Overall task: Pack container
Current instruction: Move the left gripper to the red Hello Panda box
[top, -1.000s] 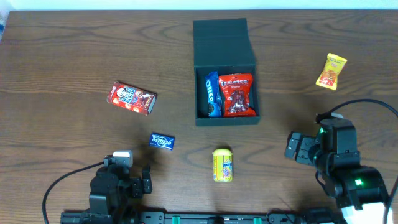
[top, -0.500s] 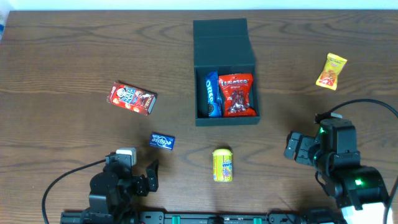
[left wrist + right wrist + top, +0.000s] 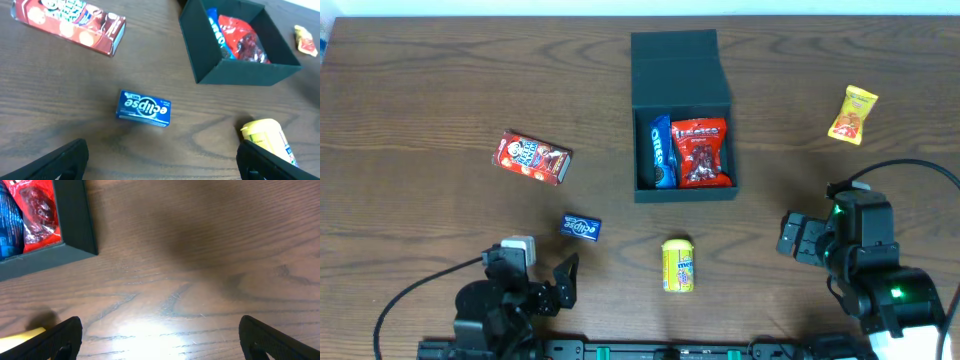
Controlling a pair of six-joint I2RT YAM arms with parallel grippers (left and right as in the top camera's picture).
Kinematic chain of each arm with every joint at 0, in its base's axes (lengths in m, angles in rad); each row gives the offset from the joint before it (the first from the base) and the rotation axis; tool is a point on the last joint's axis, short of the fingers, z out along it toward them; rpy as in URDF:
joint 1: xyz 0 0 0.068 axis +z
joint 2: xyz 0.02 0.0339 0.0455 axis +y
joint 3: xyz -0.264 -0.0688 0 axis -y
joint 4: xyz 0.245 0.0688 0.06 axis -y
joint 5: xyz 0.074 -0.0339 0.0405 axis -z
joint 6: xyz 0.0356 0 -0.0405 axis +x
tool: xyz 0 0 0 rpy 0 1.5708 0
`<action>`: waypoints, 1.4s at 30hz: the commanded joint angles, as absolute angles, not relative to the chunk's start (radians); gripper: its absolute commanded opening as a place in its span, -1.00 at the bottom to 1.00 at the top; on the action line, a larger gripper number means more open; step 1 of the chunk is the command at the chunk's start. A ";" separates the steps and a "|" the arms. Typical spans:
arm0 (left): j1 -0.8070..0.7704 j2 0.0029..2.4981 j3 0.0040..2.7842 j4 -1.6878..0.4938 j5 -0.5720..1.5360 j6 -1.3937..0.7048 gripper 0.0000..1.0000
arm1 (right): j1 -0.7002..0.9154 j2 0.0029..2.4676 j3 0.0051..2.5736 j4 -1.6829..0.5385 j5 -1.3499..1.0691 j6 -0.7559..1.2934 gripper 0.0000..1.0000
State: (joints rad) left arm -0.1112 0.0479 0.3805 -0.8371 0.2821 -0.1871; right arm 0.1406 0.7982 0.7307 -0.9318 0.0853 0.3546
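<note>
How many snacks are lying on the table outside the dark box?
4. The red carton left of the container, the blue Eclipse pack below it, the yellow tub in front of the container, the yellow packet at far right. None seems hidden.

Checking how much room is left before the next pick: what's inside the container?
The container holds a blue Oreo pack and a red snack bag, side by side, filling the open compartment. They cover the floor, so anything beneath them is hidden.

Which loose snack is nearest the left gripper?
The blue Eclipse pack, right ahead of the left gripper; the yellow tub, red box and yellow packet lie farther.
</note>
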 commanded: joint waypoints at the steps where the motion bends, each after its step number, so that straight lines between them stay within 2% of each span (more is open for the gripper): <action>1: -0.105 0.173 0.458 -0.833 0.290 -0.187 0.91 | 0.132 0.798 0.731 -0.936 0.086 0.343 0.98; 4: -0.105 0.374 0.576 -0.841 0.294 -0.254 0.91 | 0.132 0.798 0.731 -0.936 0.086 0.343 0.98; 5: -0.105 0.478 0.646 -0.884 0.328 -0.333 0.91 | 0.132 0.798 0.731 -0.936 0.086 0.343 0.98; 9: -0.105 0.782 0.859 -0.991 0.375 -0.419 0.91 | 0.132 0.798 0.731 -0.936 0.086 0.343 0.99; 16: -0.105 1.086 1.108 -1.076 0.389 -0.419 0.91 | 0.132 0.798 0.731 -0.936 0.086 0.343 0.99; 18: -0.102 1.125 1.153 -1.073 0.373 -0.478 0.91 | 0.132 0.798 0.731 -0.936 0.086 0.343 0.98; 20: -0.102 1.165 1.206 -1.090 0.327 -0.647 0.91 | 0.132 0.798 0.731 -0.936 0.086 0.343 0.98; 24: -0.101 1.252 1.326 -1.146 0.137 -0.819 0.92 | 0.132 0.798 0.731 -0.936 0.086 0.343 0.98; 33: -0.068 1.436 1.532 -1.152 0.110 -0.820 0.91 | 0.132 0.798 0.731 -0.936 0.086 0.343 0.98; 38: -0.065 1.513 1.562 -1.172 0.138 -0.673 0.91 | 0.132 0.798 0.731 -0.936 0.085 0.343 0.98; 42: -0.050 1.595 1.562 -1.200 0.158 -0.846 0.91 | 0.132 0.798 0.731 -0.936 0.086 0.343 0.99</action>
State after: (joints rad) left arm -0.0692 1.5436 1.5463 -1.1770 0.1535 -0.7536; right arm 0.1394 0.8001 0.7296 -0.9344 0.0814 0.3546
